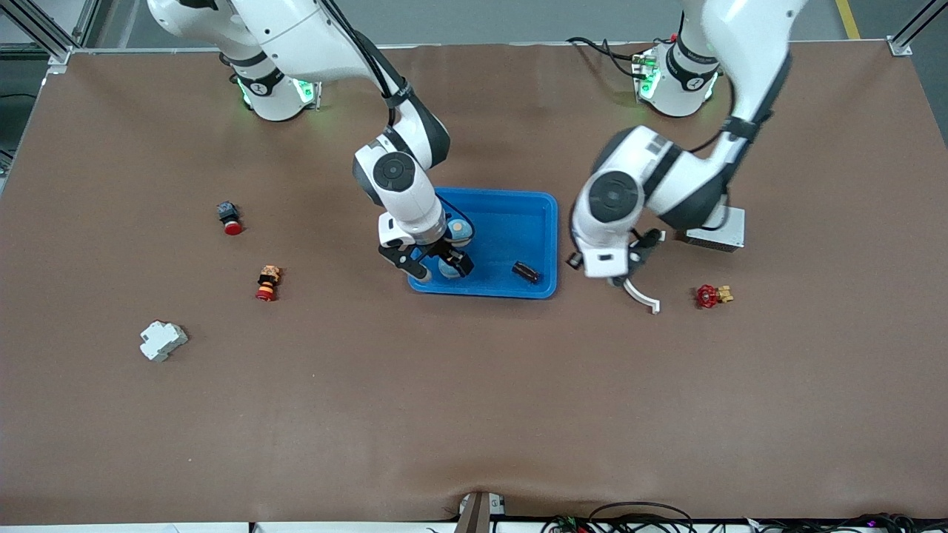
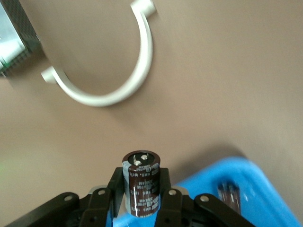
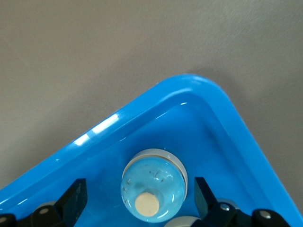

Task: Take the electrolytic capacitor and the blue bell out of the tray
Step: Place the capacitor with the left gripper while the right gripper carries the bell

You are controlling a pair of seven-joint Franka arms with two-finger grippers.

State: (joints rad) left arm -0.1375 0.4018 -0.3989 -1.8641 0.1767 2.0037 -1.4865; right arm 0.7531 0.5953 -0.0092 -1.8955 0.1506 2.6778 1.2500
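1. the capacitor (image 2: 142, 189) carries pale print down its brown sleeve; the letters are too blurred to read.
2. a second capacitor (image 2: 230, 195) in the tray (image 2: 265, 189) shows pale marks, also unreadable.
3. each arm base has a small round mark, not legible.
4. nothing else bears text.

A brown mat (image 1: 474, 414) covers the worktop. Grey floor (image 1: 518, 18) and metal frame posts (image 1: 44, 33) show past its edge. Cables (image 1: 637, 514) trail along the near edge.
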